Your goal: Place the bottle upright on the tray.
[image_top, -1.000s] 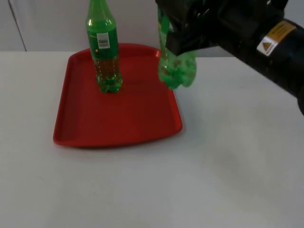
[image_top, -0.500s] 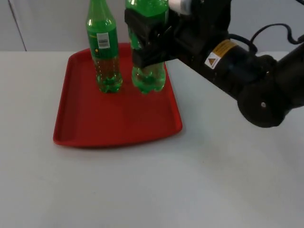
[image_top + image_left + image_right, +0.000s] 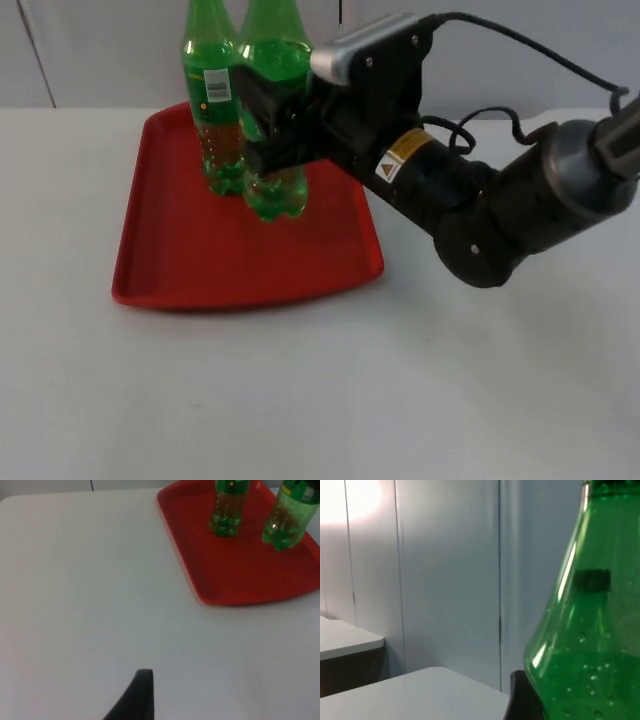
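Right gripper (image 3: 268,135) is clamped around the mid-body of a green bottle (image 3: 274,120), fingers closed onto its sides, black housing wrapping the label zone. Bottle is held upright; its base is over the red tray (image 3: 180,270), on the tray's right half toward the far edge. Left wrist view shows the base (image 3: 283,535) still in the air above the tray floor. Right arm (image 3: 500,200) reaches in from the right, low over the table (image 3: 400,400), crossing the tray's right rim.

Second green bottle (image 3: 216,100) stands upright on the tray just left of the held one, white label facing the camera. In top view the two overlap at the shoulders; left wrist view shows a clear gap between their bases (image 3: 226,522), so apart at the bottom, no contact confirmed higher up.

Right wrist view: held bottle's shoulder and neck (image 3: 590,630) close up, clear green with bubbles inside, one black fingertip (image 3: 522,697) against its side, grey partition wall (image 3: 445,580) behind.

Left gripper: waits over bare white table well away from the tray's near-left side. One black fingertip (image 3: 135,700) visible in its wrist view, nothing on it; jaw opening cannot be told.
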`<action>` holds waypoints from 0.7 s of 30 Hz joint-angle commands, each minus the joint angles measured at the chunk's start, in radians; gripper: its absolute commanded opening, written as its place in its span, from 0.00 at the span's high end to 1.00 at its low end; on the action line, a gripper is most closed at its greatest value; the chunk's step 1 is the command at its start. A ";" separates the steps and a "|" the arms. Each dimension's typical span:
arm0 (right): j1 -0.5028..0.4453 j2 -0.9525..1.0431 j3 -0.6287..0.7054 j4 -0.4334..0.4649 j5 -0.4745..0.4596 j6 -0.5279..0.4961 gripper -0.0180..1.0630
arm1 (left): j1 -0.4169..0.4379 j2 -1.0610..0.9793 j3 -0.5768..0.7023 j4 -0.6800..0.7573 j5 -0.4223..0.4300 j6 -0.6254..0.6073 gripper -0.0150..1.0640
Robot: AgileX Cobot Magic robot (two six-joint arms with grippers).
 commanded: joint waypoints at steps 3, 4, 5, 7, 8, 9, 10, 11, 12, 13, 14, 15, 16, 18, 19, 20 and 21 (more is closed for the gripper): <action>0.002 0.062 -0.077 -0.004 -0.031 0.007 0.98 | -0.005 -0.004 0.004 -0.009 -0.012 -0.006 0.01; 0.002 0.073 -0.090 -0.004 -0.031 0.007 0.98 | -0.005 -0.004 0.004 -0.009 -0.012 -0.006 0.01; 0.002 0.082 -0.100 -0.004 -0.031 0.007 0.98 | -0.005 -0.004 0.004 -0.009 -0.012 -0.006 0.01; 0.002 0.094 -0.110 -0.007 -0.031 0.007 0.98 | -0.005 -0.004 0.004 -0.009 -0.012 -0.006 0.01; 0.002 0.103 -0.119 -0.007 -0.031 0.007 0.98 | -0.005 -0.004 0.004 -0.009 -0.012 -0.006 0.01; 0.002 0.115 -0.125 -0.007 -0.031 0.007 0.98 | -0.005 -0.004 0.004 -0.009 -0.012 -0.006 0.01; 0.002 0.124 -0.130 -0.004 -0.031 0.007 0.98 | -0.005 -0.004 0.004 -0.009 -0.012 -0.006 0.01; 0.002 0.124 -0.130 -0.004 -0.031 0.007 0.98 | -0.005 -0.004 0.004 -0.009 -0.012 -0.006 0.01; 0.002 0.129 -0.130 -0.004 -0.031 0.007 0.98 | -0.005 -0.004 0.004 -0.009 -0.012 -0.006 0.01; 0.002 0.134 -0.130 -0.004 -0.031 0.007 0.98 | -0.005 -0.004 0.004 -0.009 -0.012 -0.006 0.01; 0.002 0.136 -0.130 -0.007 -0.031 0.007 0.98 | -0.005 -0.004 0.004 -0.009 -0.012 -0.006 0.01; 0.002 0.138 -0.130 -0.007 -0.031 0.007 0.98 | -0.005 -0.004 0.004 -0.009 -0.012 -0.006 0.01; 0.002 0.138 -0.130 -0.007 -0.031 0.007 0.98 | -0.005 -0.004 0.004 -0.009 -0.012 -0.006 0.01; 0.002 0.138 -0.130 -0.007 -0.031 0.007 0.98 | -0.005 -0.004 0.004 -0.009 -0.012 -0.006 0.01; 0.002 0.138 -0.130 -0.007 -0.031 0.007 0.98 | -0.005 -0.004 0.004 -0.009 -0.012 -0.006 0.01; 0.002 0.138 -0.130 -0.007 -0.031 0.007 0.98 | -0.005 -0.004 0.004 -0.009 -0.012 -0.006 0.01; 0.002 0.138 -0.130 -0.007 -0.031 0.007 0.98 | -0.005 -0.004 0.004 -0.009 -0.012 -0.006 0.01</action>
